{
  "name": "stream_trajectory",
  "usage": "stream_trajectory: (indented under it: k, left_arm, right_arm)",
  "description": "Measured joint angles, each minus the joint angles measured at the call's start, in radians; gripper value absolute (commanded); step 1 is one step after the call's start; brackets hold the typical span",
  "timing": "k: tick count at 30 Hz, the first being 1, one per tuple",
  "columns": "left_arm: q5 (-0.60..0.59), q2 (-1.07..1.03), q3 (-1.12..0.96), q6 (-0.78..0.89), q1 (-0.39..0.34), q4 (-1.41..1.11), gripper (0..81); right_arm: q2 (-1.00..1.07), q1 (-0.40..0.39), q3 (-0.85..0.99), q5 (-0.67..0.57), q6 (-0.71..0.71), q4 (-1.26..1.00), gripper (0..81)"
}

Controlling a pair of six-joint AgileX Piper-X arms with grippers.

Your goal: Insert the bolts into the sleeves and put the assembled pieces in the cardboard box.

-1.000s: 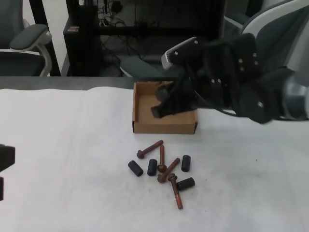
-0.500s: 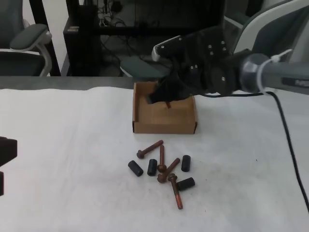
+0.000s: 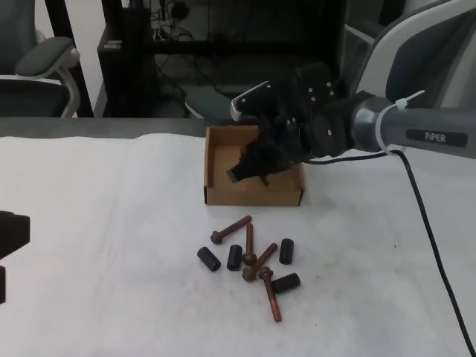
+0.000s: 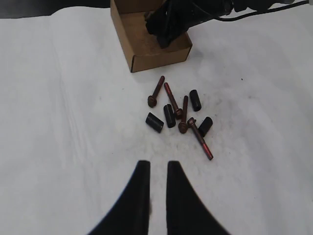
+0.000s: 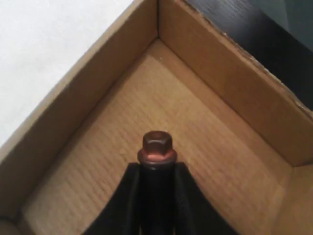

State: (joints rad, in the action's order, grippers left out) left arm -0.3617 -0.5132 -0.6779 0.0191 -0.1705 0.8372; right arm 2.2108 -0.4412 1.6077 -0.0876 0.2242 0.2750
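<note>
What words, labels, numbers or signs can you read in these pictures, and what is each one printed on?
Right arm: short white lettering on its grey tube, a maker's mark, not copied here.
Small pale patch on the black cabinet behind the bench: too small to read.
Cardboard box, bolts, sleeves: no print visible.

Count: 4 loose bolts (image 3: 230, 229) and 4 loose sleeves (image 3: 209, 259), one cluster between the right claw (image 3: 239, 173) and the left claw (image 4: 157, 169), closer to the right claw. 1 cardboard box (image 3: 216, 195), right claw inside it. 1 sleeved bolt (image 5: 157, 147), between the right claw's fingers.
</note>
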Motion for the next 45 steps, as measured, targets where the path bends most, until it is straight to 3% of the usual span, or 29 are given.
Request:
stream_trajectory:
  k: [7, 10, 13, 33, 45]
  left_arm:
    - [0.000, 0.000, 0.000, 0.000, 0.000, 0.000, 13.6]
    - [0.000, 0.000, 0.000, 0.000, 0.000, 0.000, 13.6]
    - [0.000, 0.000, 0.000, 0.000, 0.000, 0.000, 13.6]
    - [-0.001, 0.000, 0.000, -0.027, 0.000, 0.000, 13.6]
    - [-0.001, 0.000, 0.000, -0.047, 0.000, -0.036, 13.6]
  right_arm:
    - [0.011, 0.002, 0.021, 0.043, 0.000, 0.032, 2.8]
    - [0.011, 0.002, 0.021, 0.043, 0.016, 0.056, 26.3]
    - [0.011, 0.002, 0.021, 0.046, 0.026, 0.082, 70.0]
    - [-0.079, 0.002, 0.036, 0.088, 0.031, 0.216, 70.0]
    - [-0.259, 0.002, 0.034, -0.004, -0.023, 0.514, 70.0]
